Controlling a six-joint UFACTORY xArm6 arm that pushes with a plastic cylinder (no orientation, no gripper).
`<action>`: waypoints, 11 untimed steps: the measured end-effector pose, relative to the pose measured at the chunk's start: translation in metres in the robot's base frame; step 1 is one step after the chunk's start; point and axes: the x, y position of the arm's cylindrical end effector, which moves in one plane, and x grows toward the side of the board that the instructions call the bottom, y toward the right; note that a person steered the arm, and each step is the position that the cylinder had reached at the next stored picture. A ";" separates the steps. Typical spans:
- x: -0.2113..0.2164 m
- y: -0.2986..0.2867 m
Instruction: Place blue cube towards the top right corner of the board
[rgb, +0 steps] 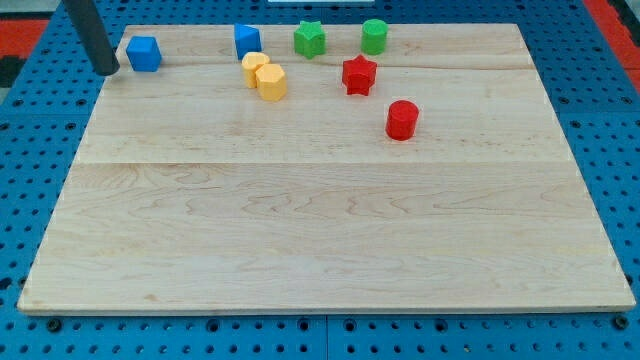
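Blue cube (144, 53) sits near the counter's (320, 230) top left corner. It looks light, rigid and easy to slide. My tip (108, 72) stands just beside its left face, the side to push. No claw shows, so I cannot tell its state.

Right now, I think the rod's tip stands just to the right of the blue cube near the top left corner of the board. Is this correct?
Not quite. In the camera view, my tip stands just to the view's left of the blue cube, not to its right. The rest holds: that cube sits near the top left corner of the board.
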 end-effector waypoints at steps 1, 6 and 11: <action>-0.007 0.031; 0.007 -0.015; 0.153 0.126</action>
